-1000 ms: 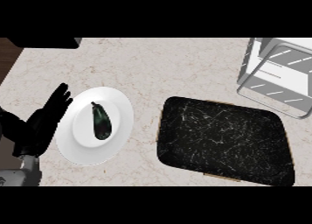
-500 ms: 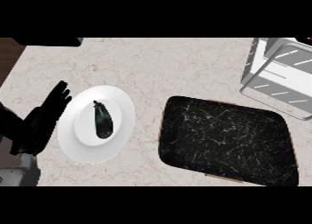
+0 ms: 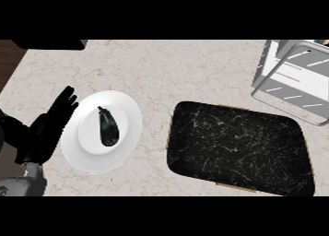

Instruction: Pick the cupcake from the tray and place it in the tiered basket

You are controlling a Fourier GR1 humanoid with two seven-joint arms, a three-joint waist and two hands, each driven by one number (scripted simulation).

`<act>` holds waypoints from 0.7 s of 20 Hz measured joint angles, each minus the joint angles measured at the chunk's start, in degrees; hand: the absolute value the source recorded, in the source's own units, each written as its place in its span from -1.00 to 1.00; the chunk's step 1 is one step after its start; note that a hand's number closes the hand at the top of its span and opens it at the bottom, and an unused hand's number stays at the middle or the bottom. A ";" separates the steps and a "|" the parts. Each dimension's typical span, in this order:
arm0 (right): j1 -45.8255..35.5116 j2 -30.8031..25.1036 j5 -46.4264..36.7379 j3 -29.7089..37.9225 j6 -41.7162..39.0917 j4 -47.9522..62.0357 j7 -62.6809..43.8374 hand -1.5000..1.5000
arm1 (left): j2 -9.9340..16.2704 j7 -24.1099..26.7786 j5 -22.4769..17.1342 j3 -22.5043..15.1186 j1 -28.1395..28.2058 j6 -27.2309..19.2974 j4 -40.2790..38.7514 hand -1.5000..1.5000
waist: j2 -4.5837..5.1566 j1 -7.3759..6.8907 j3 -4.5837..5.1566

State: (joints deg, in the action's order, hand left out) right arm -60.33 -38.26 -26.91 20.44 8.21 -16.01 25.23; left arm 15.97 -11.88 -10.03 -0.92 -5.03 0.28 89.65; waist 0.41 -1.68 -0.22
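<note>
A black marbled tray lies on the counter at the centre right, and no cupcake shows on it. The grey wire tiered basket stands at the upper right corner. My left hand rests at the left edge, open with fingers straight and pointing up, beside a white plate. My right hand is not in the picture.
A white plate left of the tray carries a dark eggplant. A brown strip marks the counter's left edge. A pink and green bit shows at the basket's top right corner.
The view has hardly shifted, so the tray and basket sit in about the same place. My left hand has stayed where it was.
</note>
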 measured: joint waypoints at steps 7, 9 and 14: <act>-2.18 -2.03 8.39 7.88 -4.86 2.25 -1.97 -1.00 | 0.37 -0.35 -0.27 0.79 -0.32 0.74 -0.07 0.00 | 0.22 0.04 -0.35; -2.53 -3.38 11.19 10.59 -6.33 2.74 -2.59 -1.00 | 0.25 -0.50 -0.05 0.76 -0.33 0.62 -0.13 0.00 | 0.23 0.12 -0.30; -2.47 -8.87 16.66 16.16 -8.67 3.29 -4.40 -1.00 | 0.41 -0.36 -0.43 1.45 -0.16 1.22 -0.11 0.00 | 0.30 0.05 -0.02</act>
State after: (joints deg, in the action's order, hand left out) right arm -62.80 -47.13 -10.24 36.59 -0.46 -12.73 20.83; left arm 16.38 -12.24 -10.46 0.54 -5.20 1.49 89.54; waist 0.71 -1.63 -0.24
